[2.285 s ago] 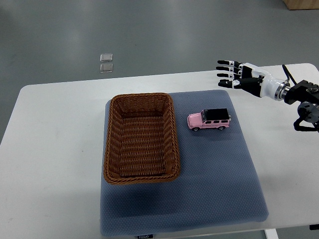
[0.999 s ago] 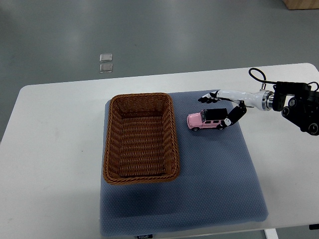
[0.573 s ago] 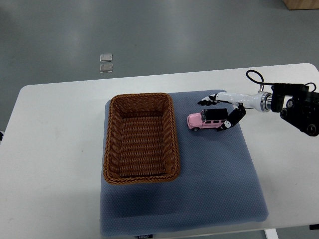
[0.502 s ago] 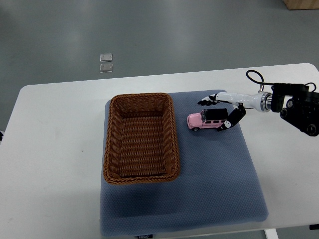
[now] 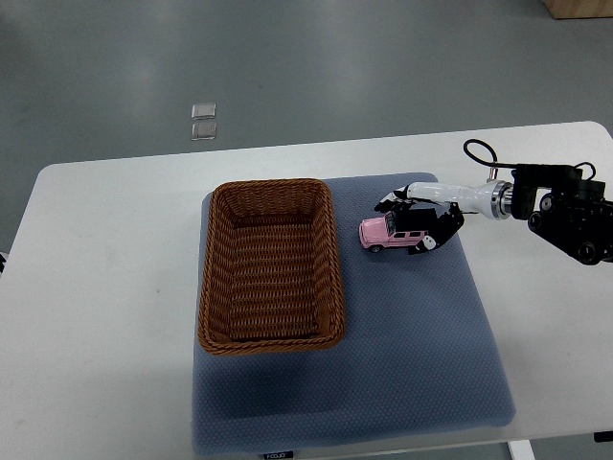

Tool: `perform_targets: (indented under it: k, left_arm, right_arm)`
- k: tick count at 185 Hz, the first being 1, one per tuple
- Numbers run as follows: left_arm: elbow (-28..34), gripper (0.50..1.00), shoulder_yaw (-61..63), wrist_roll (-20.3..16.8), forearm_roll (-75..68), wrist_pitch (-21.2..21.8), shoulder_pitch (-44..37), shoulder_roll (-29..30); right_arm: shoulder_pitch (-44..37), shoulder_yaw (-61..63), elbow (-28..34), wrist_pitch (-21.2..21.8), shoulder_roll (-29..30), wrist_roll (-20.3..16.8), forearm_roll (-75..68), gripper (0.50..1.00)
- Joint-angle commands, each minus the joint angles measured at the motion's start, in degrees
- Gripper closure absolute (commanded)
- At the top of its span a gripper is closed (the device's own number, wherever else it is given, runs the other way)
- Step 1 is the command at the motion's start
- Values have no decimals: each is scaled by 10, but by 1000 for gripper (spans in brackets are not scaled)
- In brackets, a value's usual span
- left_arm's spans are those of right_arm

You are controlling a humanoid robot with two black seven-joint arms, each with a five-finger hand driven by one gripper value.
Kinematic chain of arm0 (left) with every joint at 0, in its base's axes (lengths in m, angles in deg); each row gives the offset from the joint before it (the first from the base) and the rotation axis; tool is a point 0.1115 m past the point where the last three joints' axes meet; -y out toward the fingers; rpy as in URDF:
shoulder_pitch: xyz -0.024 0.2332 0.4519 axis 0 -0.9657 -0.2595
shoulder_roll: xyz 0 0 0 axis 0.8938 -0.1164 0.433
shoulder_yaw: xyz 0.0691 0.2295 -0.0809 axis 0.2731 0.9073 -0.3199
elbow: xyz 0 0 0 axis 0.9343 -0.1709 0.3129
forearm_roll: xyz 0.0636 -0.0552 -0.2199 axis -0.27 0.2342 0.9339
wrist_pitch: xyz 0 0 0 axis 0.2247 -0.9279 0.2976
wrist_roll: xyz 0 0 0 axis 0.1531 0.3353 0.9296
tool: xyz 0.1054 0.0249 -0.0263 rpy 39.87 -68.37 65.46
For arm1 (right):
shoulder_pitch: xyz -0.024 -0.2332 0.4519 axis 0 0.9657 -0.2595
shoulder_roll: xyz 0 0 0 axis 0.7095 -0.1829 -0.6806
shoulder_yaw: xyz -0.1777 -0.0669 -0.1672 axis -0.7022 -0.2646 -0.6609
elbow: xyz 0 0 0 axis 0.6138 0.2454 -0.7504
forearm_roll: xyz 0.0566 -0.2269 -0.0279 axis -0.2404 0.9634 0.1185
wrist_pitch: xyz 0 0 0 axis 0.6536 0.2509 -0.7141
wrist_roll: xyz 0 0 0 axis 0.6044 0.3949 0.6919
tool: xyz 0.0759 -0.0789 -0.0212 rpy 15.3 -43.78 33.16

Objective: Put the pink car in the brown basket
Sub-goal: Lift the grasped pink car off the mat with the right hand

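The pink car (image 5: 385,233) with a black roof sits on the blue-grey mat (image 5: 412,335), just right of the brown wicker basket (image 5: 271,264). My right hand (image 5: 418,218) reaches in from the right and curls over the car's rear half, fingers behind it and thumb in front. The car still rests on the mat. The basket holds nothing. The left arm does not show.
The mat lies on a white table (image 5: 105,287) with rounded corners. My right forearm and wrist (image 5: 560,206) hang over the table's right side. Two small clear squares (image 5: 203,120) lie on the grey floor beyond the table.
My right hand came down from above the table's far right to the car, then slid a little left and closed its fingers around the car's rear. The car has not moved.
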Motion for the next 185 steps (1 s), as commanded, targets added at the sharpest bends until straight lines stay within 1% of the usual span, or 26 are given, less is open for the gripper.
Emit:
perform_targets:
  k: [1, 27, 43, 54, 63, 65, 72, 73, 78, 79, 80, 82, 83, 84, 85, 86, 88, 122, 137, 185]
  left_arm:
    - [0, 500, 0, 0, 0, 0, 0, 0]
    - [0, 500, 0, 0, 0, 0, 0, 0]
    - [0, 500, 0, 0, 0, 0, 0, 0]
    - [0, 500, 0, 0, 0, 0, 0, 0]
    - [0, 500, 0, 0, 0, 0, 0, 0]
    - [0, 500, 0, 0, 0, 0, 0, 0]
    - [0, 500, 0, 0, 0, 0, 0, 0]
    - [0, 500, 0, 0, 0, 0, 0, 0]
    - [0, 500, 0, 0, 0, 0, 0, 0]
    - [0, 500, 0, 0, 0, 0, 0, 0]
    - [0, 500, 0, 0, 0, 0, 0, 0]
    - [0, 500, 0, 0, 0, 0, 0, 0]
    - [0, 500, 0, 0, 0, 0, 0, 0]
    - [0, 500, 0, 0, 0, 0, 0, 0]
    - [0, 500, 0, 0, 0, 0, 0, 0]
    - [0, 500, 0, 0, 0, 0, 0, 0]
    - [0, 500, 0, 0, 1, 0, 0, 0]
    - [0, 500, 0, 0, 0, 0, 0, 0]
    - [0, 500, 0, 0, 0, 0, 0, 0]
    - [0, 500, 0, 0, 0, 0, 0, 0]
  right_arm:
    - [-6, -1, -23, 0, 15, 0, 0, 699]
    - [-11, -1, -27, 0, 17, 0, 0, 709]
    - [-12, -2, -27, 1, 15, 1, 0, 748]
    - [-12, -2, -27, 1, 14, 1, 0, 805]
    - [-13, -2, -26, 1, 14, 2, 1, 834]
    - [-12, -2, -26, 1, 14, 2, 1, 854]
    - [-12, -2, -27, 1, 14, 2, 1, 881]
    - [-12, -2, -26, 1, 14, 2, 1, 893]
    - [-12, -2, -27, 1, 14, 2, 1, 916]
    - [-12, -2, -27, 1, 14, 2, 1, 932]
    - [-12, -2, -27, 1, 14, 2, 1, 932]
    - [-12, -2, -27, 1, 14, 2, 1, 961]
    - [-12, -2, -27, 1, 14, 2, 1, 961]
    - [-12, -2, -26, 1, 14, 2, 1, 975]
    - [-12, -2, -26, 1, 14, 2, 1, 975]
    - [-12, -2, -26, 0, 14, 2, 1, 991]
    - [-12, -2, -26, 0, 14, 2, 1, 1000]
    - [-21, -2, -25, 0, 10, 15, 1, 1000]
    - [-26, -2, -26, 1, 7, 32, 1, 1000]
    - [-48, 1, -26, 3, -7, 32, -2, 1000]
